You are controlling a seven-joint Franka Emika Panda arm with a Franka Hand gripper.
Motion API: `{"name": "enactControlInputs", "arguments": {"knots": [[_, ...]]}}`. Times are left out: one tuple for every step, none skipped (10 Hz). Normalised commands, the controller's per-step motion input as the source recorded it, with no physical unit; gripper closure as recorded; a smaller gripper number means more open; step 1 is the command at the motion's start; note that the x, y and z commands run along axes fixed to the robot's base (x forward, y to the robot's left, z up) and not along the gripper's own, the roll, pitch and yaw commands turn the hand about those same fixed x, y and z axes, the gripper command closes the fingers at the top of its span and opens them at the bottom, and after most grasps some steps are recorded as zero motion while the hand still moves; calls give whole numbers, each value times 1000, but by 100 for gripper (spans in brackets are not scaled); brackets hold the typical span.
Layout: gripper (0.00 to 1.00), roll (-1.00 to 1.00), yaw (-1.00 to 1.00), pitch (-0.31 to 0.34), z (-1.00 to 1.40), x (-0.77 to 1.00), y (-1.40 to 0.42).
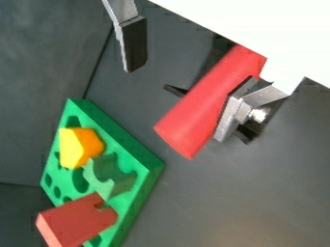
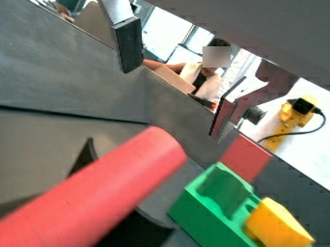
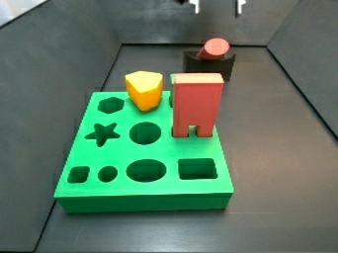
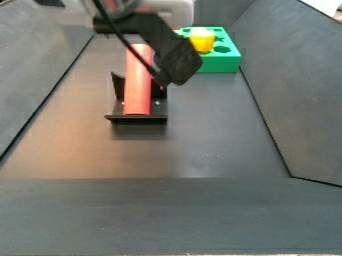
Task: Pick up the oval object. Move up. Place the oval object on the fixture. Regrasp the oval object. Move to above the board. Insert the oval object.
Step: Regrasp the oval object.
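Dark floor — slim red oval object (image 4: 135,75), claw (image 1: 194,68) above

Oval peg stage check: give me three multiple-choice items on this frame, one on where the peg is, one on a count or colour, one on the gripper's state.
1. Where does the oval object lie?
A. In the fixture's notch
B. In a board hole
C. Between the fingers

2. How many pieces stand in the board?
A. None
B. Three
C. Four

3. How is the gripper?
A. Shut on the peg
B. Shut on nothing
C. Open, above the peg

Key: 1 A, in a side view the red peg rests along the fixture, apart from the board. 2 B, a wrist view shows the yellow peg, a green piece and the red arch block standing in it. 3 C, in both wrist views the fingers stand wide apart with the peg loose on the fixture, gripped by neither.
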Motion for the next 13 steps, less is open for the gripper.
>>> {"name": "enactControlInputs", "arguments": {"knots": [[0,-76,18,-142,-63,-1000,-1],[0,-46,24,-161,-33,-1000,-2],[0,-12,46,-162,-15,-1000,-9],[0,14,65,-164,-23,-1000,-10],[0,37,82,-164,-20,-1000,-15],[0,63,98,-161,-7,-1000,-26],[0,74,109,-150,0,-1000,-29],[0,80,113,-133,0,-893,-27],[0,86,118,-109,7,-714,-21],[0,843,-1000,26,-645,-464,-1000],[0,843,-1000,27,-643,-390,-1000],[0,836,-1000,-19,-432,-117,-1000],[0,829,-1000,-48,-261,-37,-851]]}}
